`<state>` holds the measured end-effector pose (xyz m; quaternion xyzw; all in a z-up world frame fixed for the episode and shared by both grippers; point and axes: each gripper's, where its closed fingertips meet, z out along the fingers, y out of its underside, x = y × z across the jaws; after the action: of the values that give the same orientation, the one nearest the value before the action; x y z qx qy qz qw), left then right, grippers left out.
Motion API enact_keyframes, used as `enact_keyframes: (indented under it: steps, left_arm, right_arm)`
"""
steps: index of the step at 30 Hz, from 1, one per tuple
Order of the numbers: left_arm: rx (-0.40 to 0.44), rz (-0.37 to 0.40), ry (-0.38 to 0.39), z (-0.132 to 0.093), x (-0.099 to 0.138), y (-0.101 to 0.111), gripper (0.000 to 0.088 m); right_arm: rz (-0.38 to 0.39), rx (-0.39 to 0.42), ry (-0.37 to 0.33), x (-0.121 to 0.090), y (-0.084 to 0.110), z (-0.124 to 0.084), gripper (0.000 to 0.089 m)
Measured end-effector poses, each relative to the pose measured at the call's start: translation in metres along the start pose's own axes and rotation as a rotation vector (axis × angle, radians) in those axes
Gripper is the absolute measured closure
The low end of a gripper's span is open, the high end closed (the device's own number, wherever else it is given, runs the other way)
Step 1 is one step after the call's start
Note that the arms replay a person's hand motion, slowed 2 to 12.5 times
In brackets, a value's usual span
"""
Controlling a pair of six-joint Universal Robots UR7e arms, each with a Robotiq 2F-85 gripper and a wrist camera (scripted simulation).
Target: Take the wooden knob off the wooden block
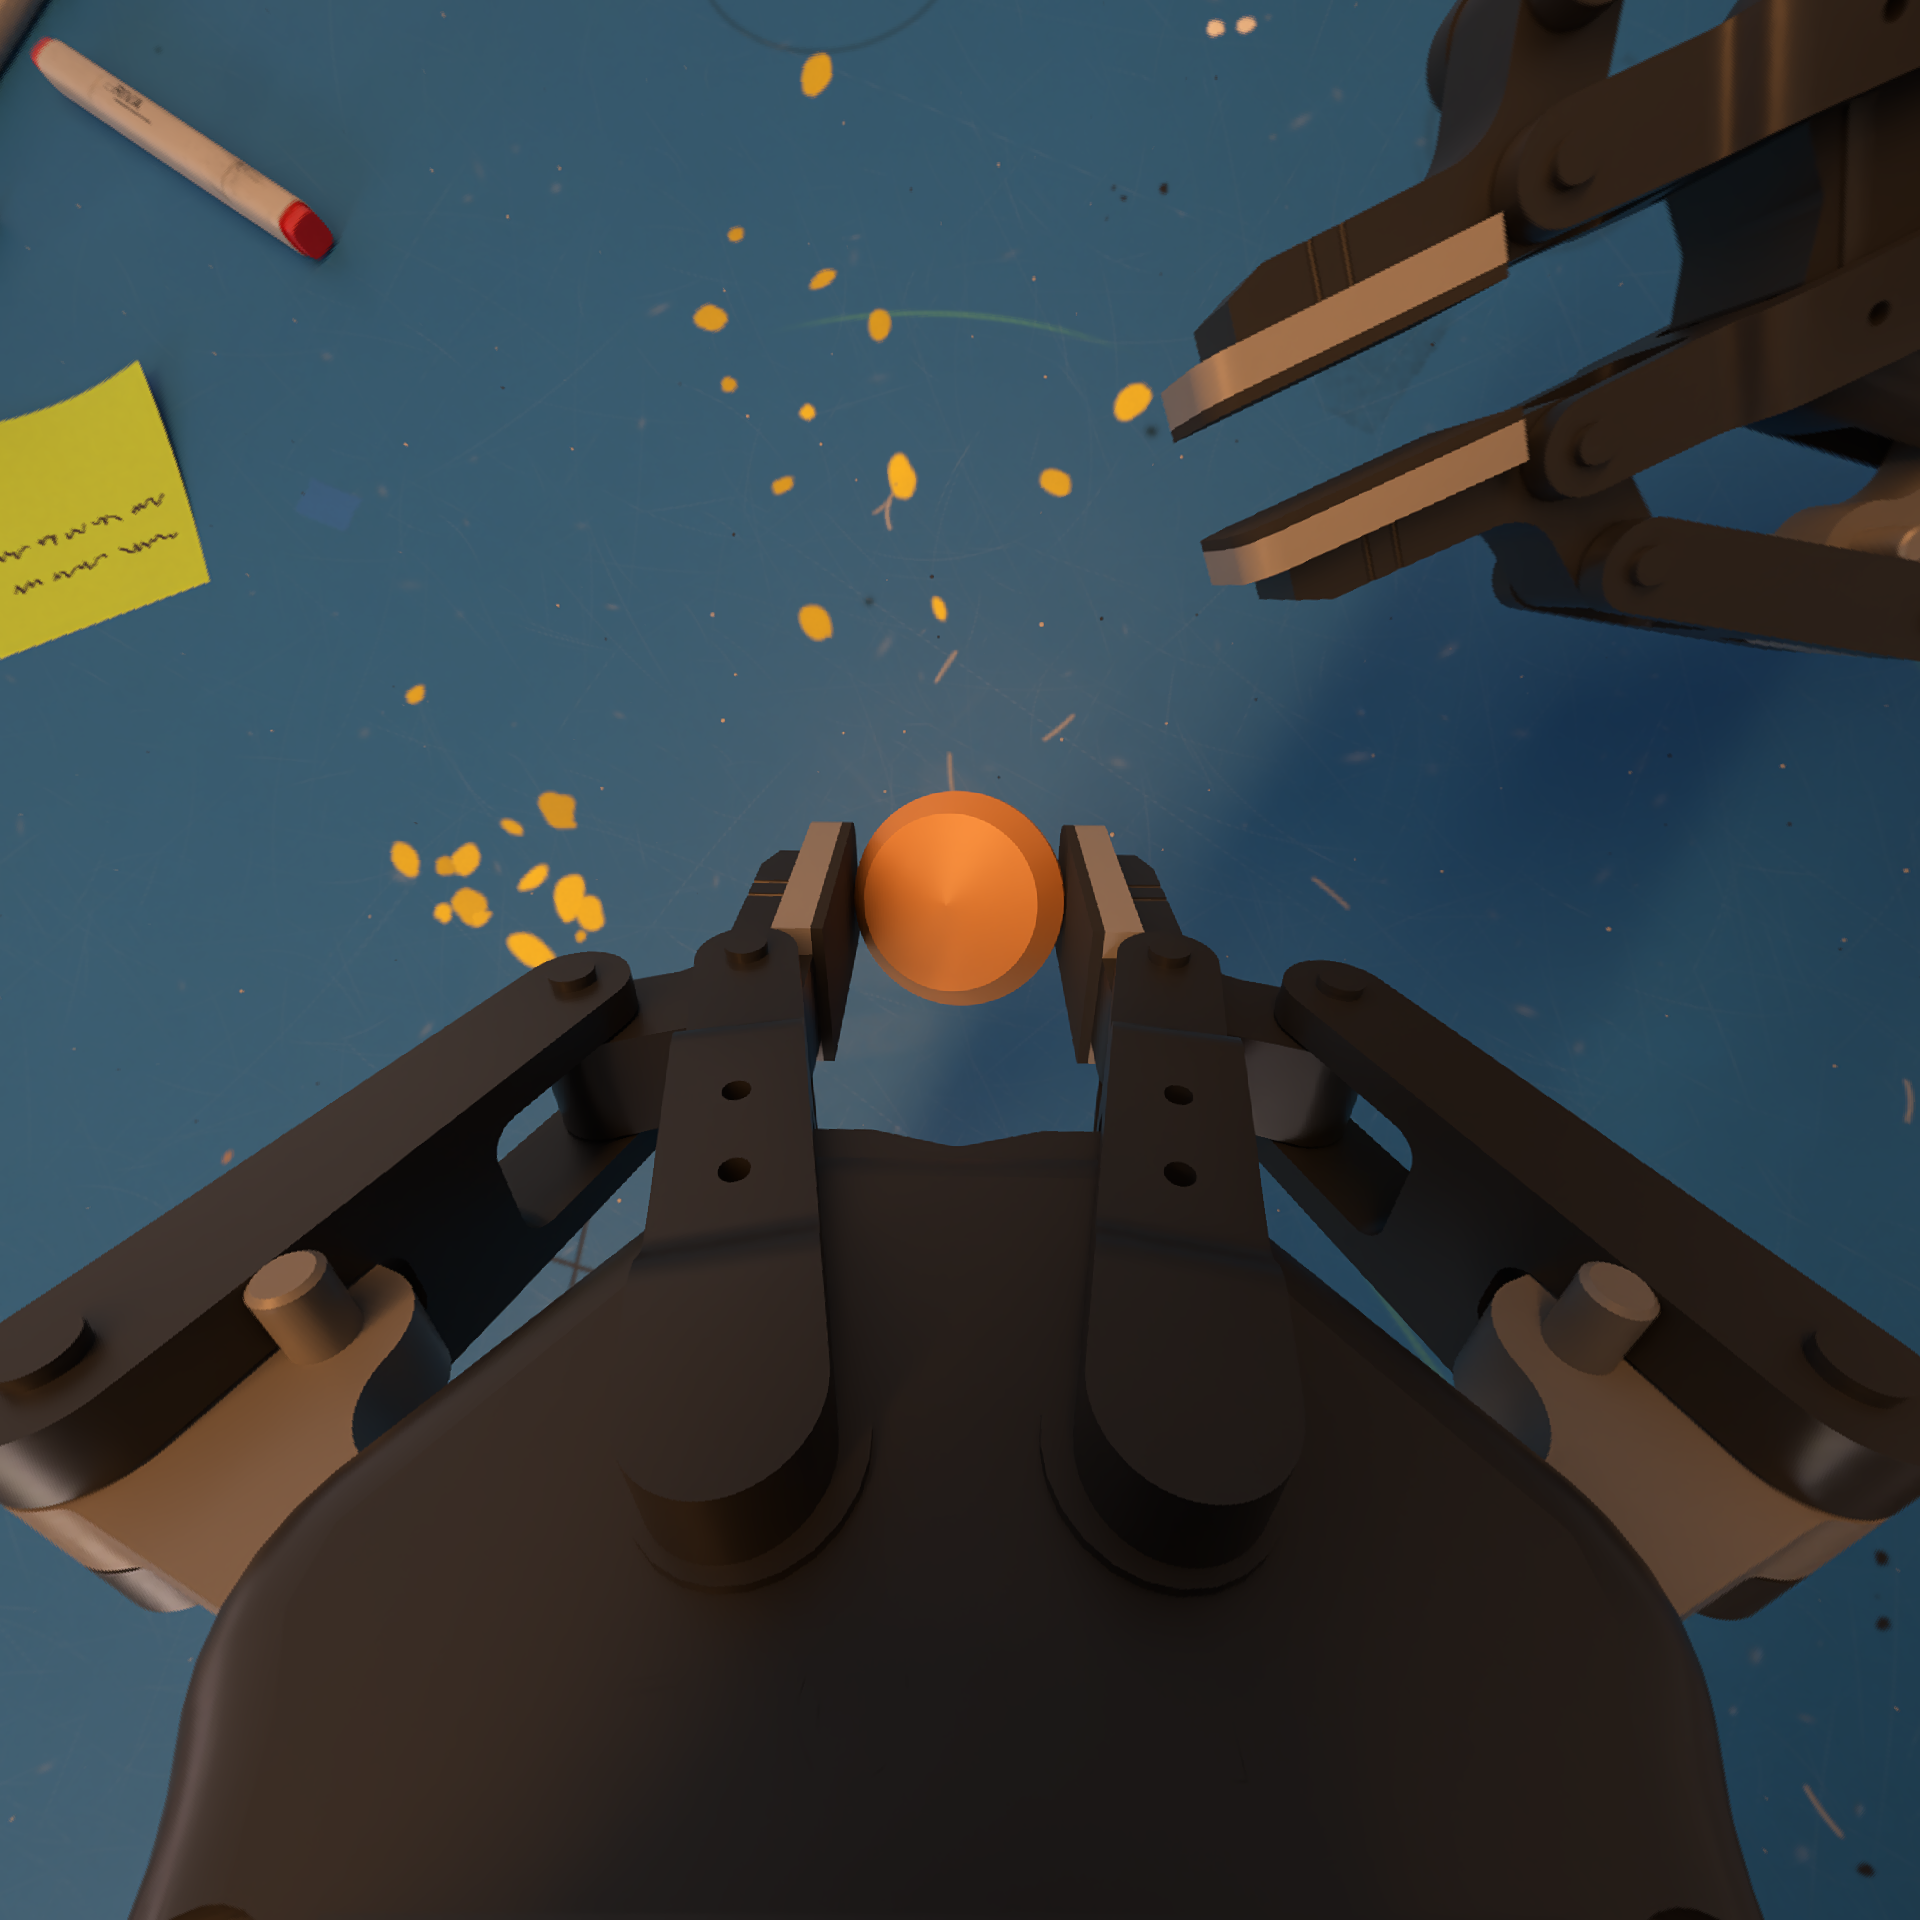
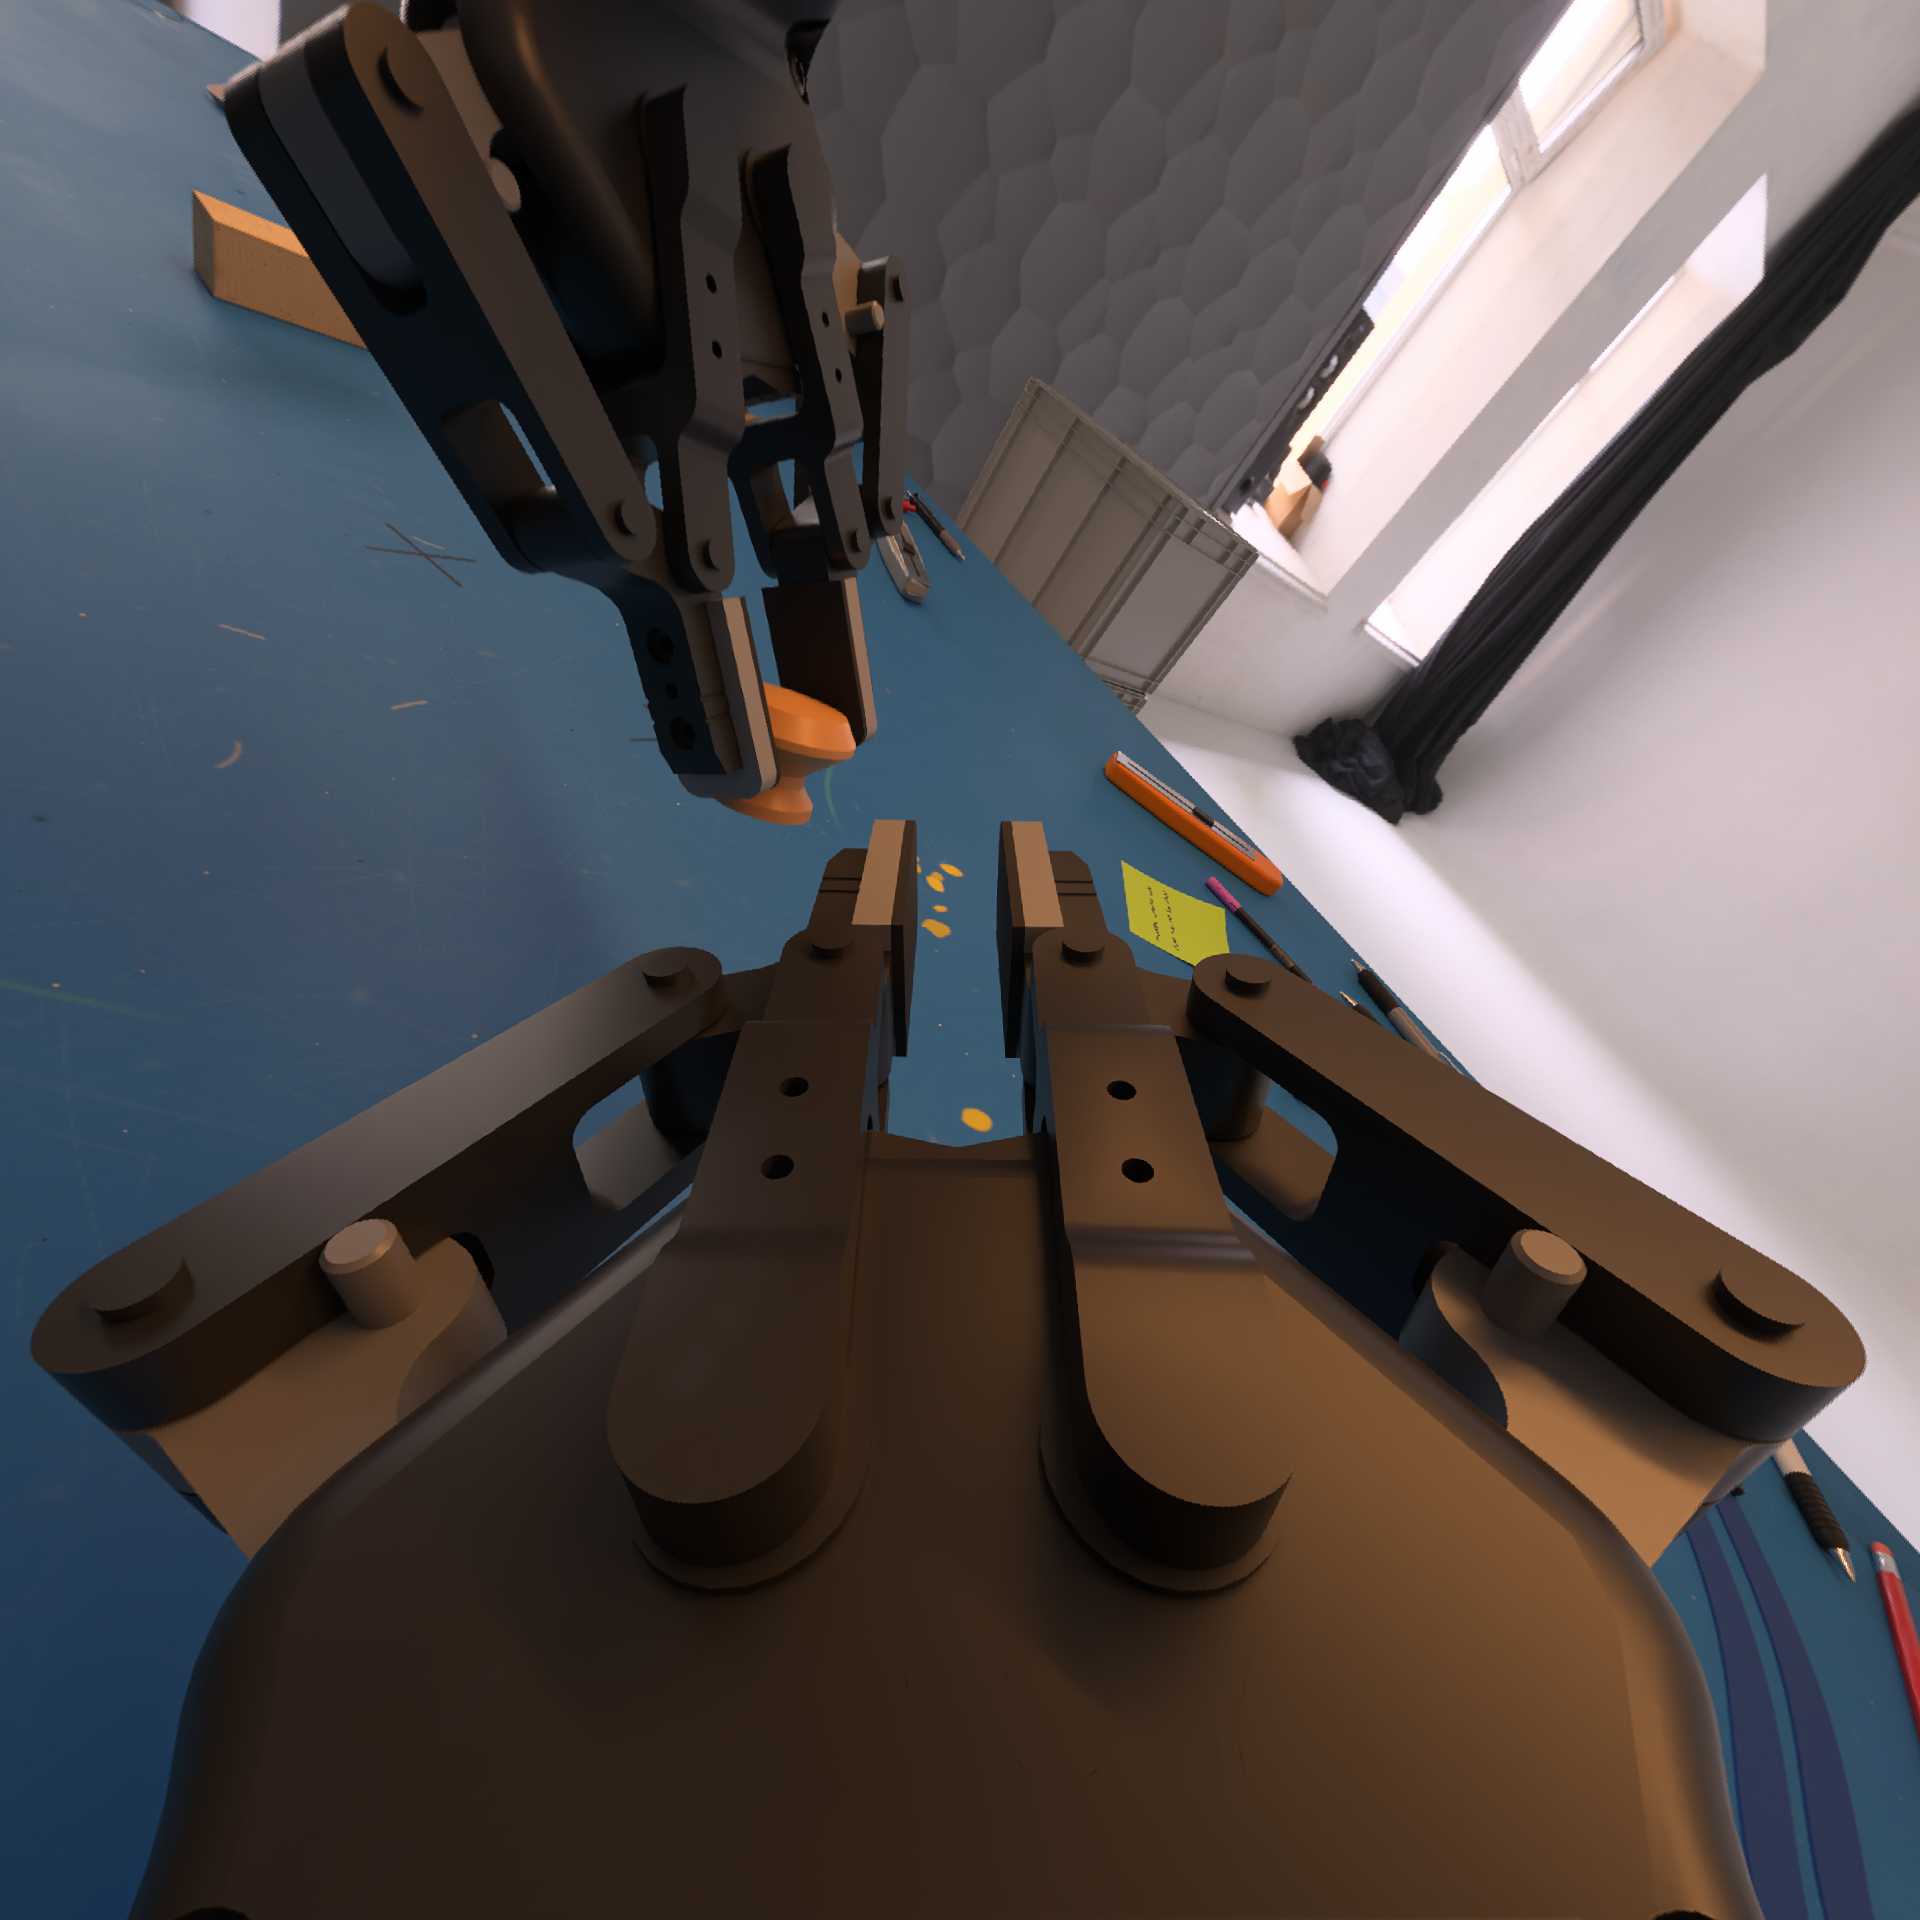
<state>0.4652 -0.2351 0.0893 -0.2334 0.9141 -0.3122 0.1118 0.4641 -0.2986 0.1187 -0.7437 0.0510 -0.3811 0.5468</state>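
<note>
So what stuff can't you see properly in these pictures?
- Wooden block, right wrist view: the left gripper hides most of it.
- Wooden knob, left wrist view: only its round top shows; the underside is hidden by the knob itself.
- Yellow note, left wrist view: cut off by the left edge.
- Red pencil, right wrist view: cut off by the right edge.

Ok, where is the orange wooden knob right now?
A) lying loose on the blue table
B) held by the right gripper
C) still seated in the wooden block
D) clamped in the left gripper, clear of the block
D: the left gripper is shut on the orange wooden knob, held above the blue table, while the tan wooden block lies apart behind it and the right gripper holds nothing.
</note>
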Motion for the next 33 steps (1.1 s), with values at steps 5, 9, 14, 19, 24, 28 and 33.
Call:
enact_keyframes:
  steps: [5,9,14,19,24,28,33]
  left_arm:
    - [-0.012,-0.007,0.006,0.010,0.001,0.002,0.0537]
    - [-0.021,-0.011,0.010,0.016,0.001,0.003,0.0537]
    - [-0.032,-0.009,0.007,0.023,0.001,0.005,0.0537]
    - [-0.050,0.001,-0.010,0.029,-0.001,0.007,0.0537]
    - [-0.075,0.020,-0.041,0.034,-0.005,0.010,0.0537]
    - [-0.094,0.038,-0.066,0.038,-0.009,0.013,0.0537]
    - [-0.114,0.057,-0.085,0.041,-0.011,0.016,0.0537]
  right_arm:
    - [-0.012,-0.005,0.007,0.001,0.001,-0.002,0.0753]
    - [-0.021,-0.010,0.012,0.001,0.002,-0.003,0.0753]
    - [-0.029,-0.015,0.015,0.001,0.003,-0.004,0.0754]
    - [-0.032,-0.019,0.016,0.000,0.004,-0.005,0.0754]
    - [-0.032,-0.022,0.014,-0.001,0.005,-0.006,0.0754]
    - [-0.032,-0.025,0.012,-0.001,0.005,-0.006,0.0755]
    - [-0.033,-0.029,0.010,-0.002,0.007,-0.007,0.0756]
